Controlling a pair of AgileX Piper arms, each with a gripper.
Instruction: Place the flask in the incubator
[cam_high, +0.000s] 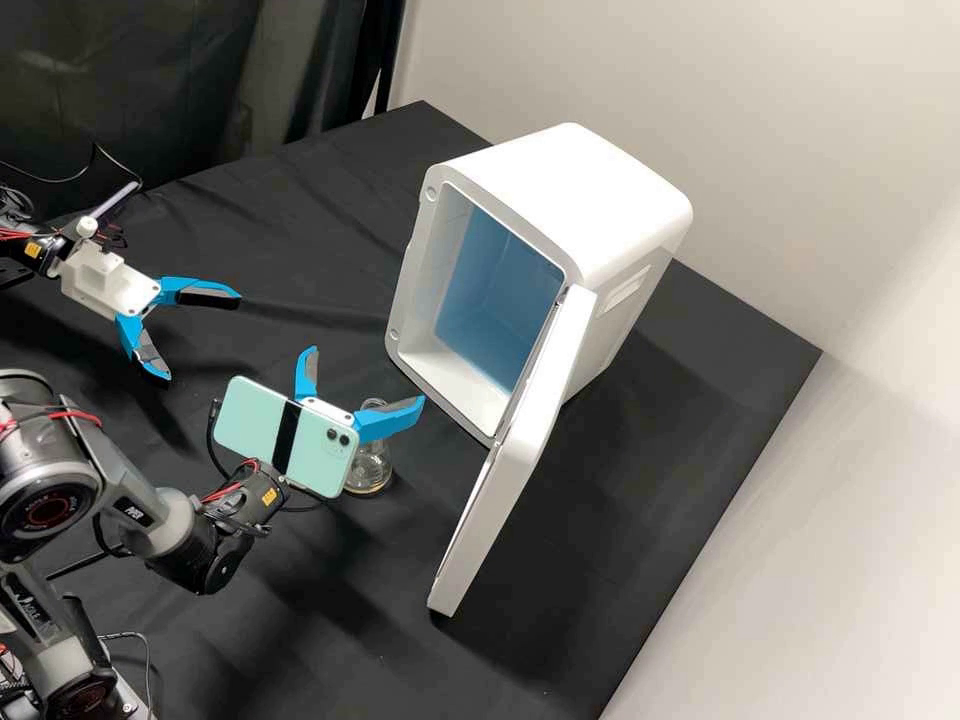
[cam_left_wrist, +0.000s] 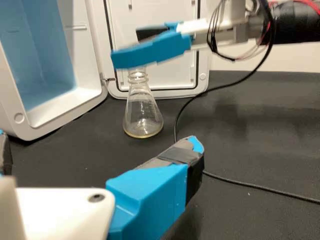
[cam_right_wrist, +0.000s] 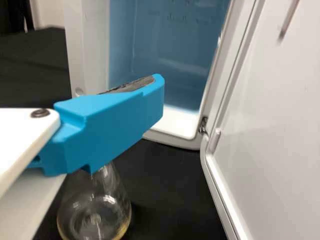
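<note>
A small clear conical flask (cam_high: 368, 470) stands upright on the black bench, just in front of the open white incubator (cam_high: 600, 210) with its blue interior. The door (cam_high: 505, 480) hangs wide open to the flask's right. My right gripper (cam_high: 350, 393) is open above the flask, its fingers spread; one finger (cam_right_wrist: 110, 117) sits over the flask (cam_right_wrist: 95, 210). My left gripper (cam_high: 185, 325) is open and holds nothing, well left of the flask (cam_left_wrist: 143, 110). In the left wrist view the right arm's finger (cam_left_wrist: 150, 47) crosses the flask's neck.
The bench's right edge lies close behind the incubator, by a white wall. A thin black cable (cam_left_wrist: 225, 180) trails over the cloth near the flask. Bare cloth stretches between the two grippers and in front of the door.
</note>
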